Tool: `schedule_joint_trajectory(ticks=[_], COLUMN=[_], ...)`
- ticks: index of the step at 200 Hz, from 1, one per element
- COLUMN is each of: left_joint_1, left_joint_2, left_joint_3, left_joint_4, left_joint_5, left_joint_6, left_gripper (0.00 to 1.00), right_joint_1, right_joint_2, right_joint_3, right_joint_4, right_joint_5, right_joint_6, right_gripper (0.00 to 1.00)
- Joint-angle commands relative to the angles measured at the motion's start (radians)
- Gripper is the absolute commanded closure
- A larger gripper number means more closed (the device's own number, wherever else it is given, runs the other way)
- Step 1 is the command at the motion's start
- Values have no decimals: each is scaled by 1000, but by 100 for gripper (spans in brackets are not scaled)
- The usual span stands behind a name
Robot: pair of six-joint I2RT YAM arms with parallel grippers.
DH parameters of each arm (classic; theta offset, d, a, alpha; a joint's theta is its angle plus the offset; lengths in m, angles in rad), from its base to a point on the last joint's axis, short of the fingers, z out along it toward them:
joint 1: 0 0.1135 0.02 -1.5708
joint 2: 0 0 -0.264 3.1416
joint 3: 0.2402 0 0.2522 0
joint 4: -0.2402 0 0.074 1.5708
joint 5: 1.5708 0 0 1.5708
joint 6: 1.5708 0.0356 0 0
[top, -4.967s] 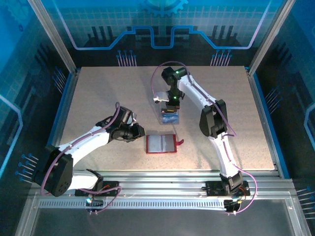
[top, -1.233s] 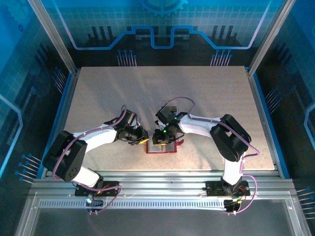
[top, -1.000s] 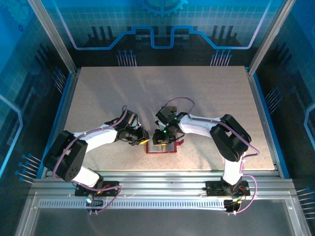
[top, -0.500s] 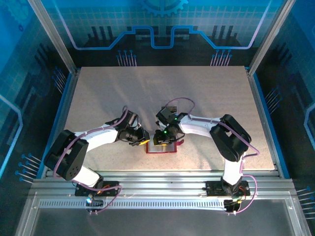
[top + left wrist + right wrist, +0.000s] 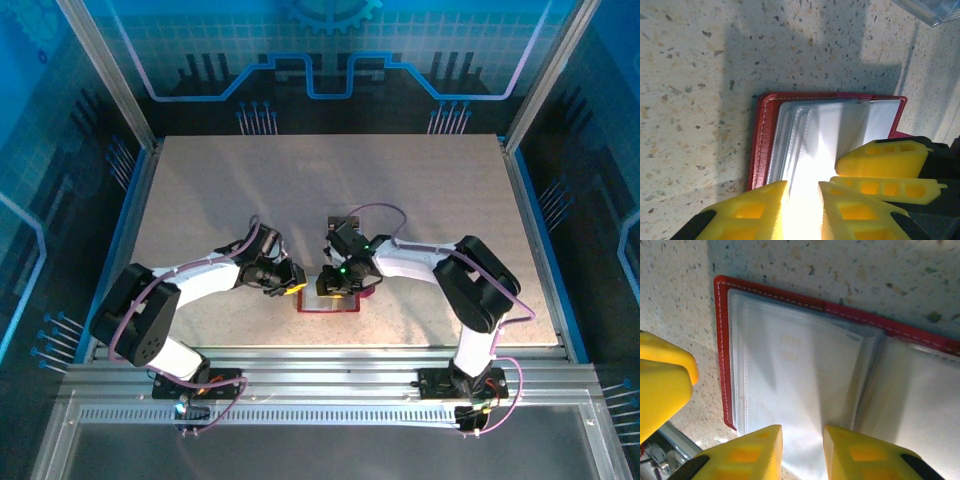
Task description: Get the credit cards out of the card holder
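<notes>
The red card holder [image 5: 332, 304] lies open on the table, its greyish clear pockets [image 5: 790, 380] facing up. Through the top pocket a pale credit card [image 5: 790, 349] with faint markings shows dimly; I see no other cards in the holder. My left gripper [image 5: 293, 286] hangs over the holder's left edge [image 5: 760, 145], jaws slightly apart over a pocket leaf [image 5: 804, 192]. My right gripper [image 5: 330, 287] is low over the same half, fingers a little apart astride the leaf's near edge [image 5: 802, 440], with nothing clamped. One leaf [image 5: 862, 342] curls up at the fold.
A corner of the clear plastic tray [image 5: 932, 10] lies just beyond the holder. The holder's snap tab [image 5: 367, 290] sticks out to the right. The two grippers almost touch: the right fingers [image 5: 880, 160] crowd the left wrist view. Bare speckled table [image 5: 200, 190] surrounds them.
My right gripper has moved well nearer, from the tray to over the holder, its elbow dropping outward. The left gripper has barely moved. The holder stays put.
</notes>
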Motion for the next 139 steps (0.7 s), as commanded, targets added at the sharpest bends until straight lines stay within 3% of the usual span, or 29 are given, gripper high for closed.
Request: schedule_joint_trajectory(ticks=[1,139], left_joint_1=[-18,-57], left_joint_2=[14,90], left_joint_3=[30,69], left_joint_4=[12,30], left_joint_5=[32,54], left_joint_6=[-15,-38], left_gripper=[77,66], right_joint_1=[-25,-87], right_joint_2=[-21,-42], right_joint_3=[-52,-209], right_joint_4=[60,266], right_joint_5=[-45,-150], right_joint_6=[41,117], right_gripper=[72,74])
